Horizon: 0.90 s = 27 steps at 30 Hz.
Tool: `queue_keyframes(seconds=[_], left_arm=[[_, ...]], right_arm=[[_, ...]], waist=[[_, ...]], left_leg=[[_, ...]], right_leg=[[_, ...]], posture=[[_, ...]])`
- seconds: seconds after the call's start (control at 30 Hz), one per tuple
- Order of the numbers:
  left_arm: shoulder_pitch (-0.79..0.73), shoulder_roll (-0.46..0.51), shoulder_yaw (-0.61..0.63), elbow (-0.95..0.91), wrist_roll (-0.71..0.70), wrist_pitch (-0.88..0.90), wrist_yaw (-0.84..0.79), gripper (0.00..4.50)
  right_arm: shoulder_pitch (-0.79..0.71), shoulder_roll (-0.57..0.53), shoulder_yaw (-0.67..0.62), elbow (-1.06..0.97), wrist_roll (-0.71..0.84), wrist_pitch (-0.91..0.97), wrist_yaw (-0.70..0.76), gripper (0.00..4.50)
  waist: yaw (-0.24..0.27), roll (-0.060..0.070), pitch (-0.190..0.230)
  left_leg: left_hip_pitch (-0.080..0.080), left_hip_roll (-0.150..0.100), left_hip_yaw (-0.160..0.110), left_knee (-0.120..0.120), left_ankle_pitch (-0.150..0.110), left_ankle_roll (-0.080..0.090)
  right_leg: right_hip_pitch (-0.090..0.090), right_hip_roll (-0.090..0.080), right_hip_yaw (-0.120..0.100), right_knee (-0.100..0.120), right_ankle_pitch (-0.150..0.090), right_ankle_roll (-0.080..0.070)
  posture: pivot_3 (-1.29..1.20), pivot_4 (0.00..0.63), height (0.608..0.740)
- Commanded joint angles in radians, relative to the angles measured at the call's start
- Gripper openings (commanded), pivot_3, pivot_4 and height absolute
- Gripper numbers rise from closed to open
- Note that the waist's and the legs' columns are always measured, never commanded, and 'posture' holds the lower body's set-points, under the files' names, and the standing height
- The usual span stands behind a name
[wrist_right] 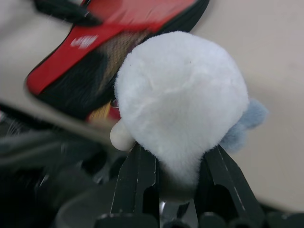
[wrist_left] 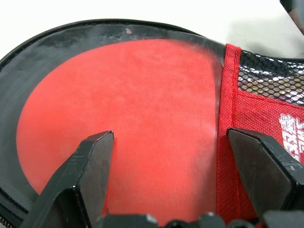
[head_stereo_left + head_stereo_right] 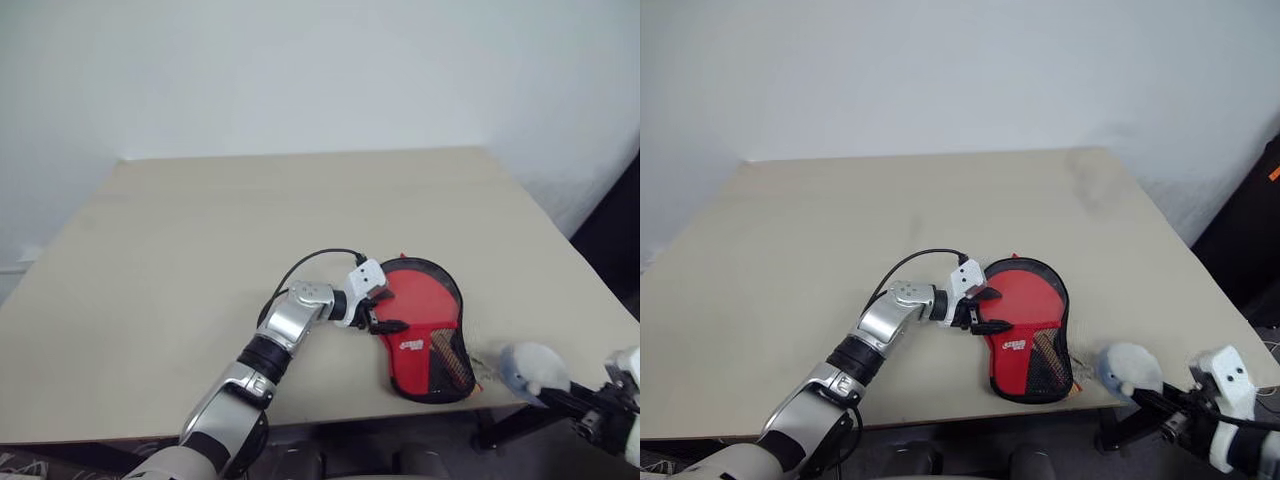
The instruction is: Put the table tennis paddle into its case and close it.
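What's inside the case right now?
The table tennis paddle: its red blade shows through the case window, its handle behind the mesh. The blade's edge under the red panel is covered.

Soft, even indoor light, with blur in the close right wrist view.

The pale beige rectangular table (image 3: pixel 200 260) is evenly lit under a plain whitish wall, with only faint shadows at the lower centre of the head views; a smudgy dark patch sits at the upper right of the right eye view. In the right wrist view the fluffy white and grey-blue plush toy (image 1: pixel 183 99) is fairly sharp, while the red and black fabric paddle-shaped case (image 1: pixel 95 52) behind it smears at upper left.
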<state>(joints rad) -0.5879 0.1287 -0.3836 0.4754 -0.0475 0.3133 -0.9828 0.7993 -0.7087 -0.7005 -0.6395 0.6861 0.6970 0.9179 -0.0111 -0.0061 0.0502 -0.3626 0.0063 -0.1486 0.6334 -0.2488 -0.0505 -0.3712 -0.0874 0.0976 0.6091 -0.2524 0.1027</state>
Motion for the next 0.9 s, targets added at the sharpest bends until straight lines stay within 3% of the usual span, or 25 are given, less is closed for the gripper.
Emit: queue_keyframes(seconds=[0.03, 0.4, 0.63, 0.9], left_arm=[[0.053, 0.013, -0.057, 0.065, 0.043, 0.076, -0.006, 4.04], [0.065, -0.018, -0.05, 0.064, 0.036, 0.1, 0.007, 4.04], [0.085, -0.028, -0.045, 0.043, 0.027, 0.13, 0.01, 4.04], [0.081, -0.026, -0.042, 0.042, 0.03, 0.14, 0.017, 4.04]], right_arm=[[0.067, -0.011, -0.101, -0.036, 0.039, -0.01, 0.079, 0.49], [0.338, 0.004, -0.073, -0.145, -0.112, -0.193, 0.242, 0.49], [0.404, 0.012, -0.093, -0.114, -0.155, -0.304, 0.321, 0.49], [0.498, 0.035, -0.003, -0.153, -0.23, -0.45, 0.371, 0.49]], waist=[[0.005, 0.0, 0.0], [0.033, 0.002, -0.002], [0.052, 0.002, -0.005], [0.067, 0.003, -0.012]], left_leg=[[0.0, 0.0, 0.0, 0.0, -0.001, 0.0], [-0.003, -0.001, 0.0, 0.007, -0.007, 0.001], [-0.003, -0.004, 0.001, 0.012, -0.016, 0.002], [-0.003, -0.005, 0.001, 0.012, -0.022, 0.009]], right_leg=[[0.0, 0.0, 0.0, 0.0, 0.0, 0.0], [0.002, -0.001, 0.0, -0.002, -0.003, 0.004], [0.004, -0.005, 0.0, -0.002, -0.007, 0.007], [0.006, -0.006, -0.001, -0.002, -0.015, 0.012]], posture=[[0.0, 0.0, 0.74], [0.0, 0.0, 0.74], [0.0, 0.0, 0.74], [0.0, 0.0, 0.74]])
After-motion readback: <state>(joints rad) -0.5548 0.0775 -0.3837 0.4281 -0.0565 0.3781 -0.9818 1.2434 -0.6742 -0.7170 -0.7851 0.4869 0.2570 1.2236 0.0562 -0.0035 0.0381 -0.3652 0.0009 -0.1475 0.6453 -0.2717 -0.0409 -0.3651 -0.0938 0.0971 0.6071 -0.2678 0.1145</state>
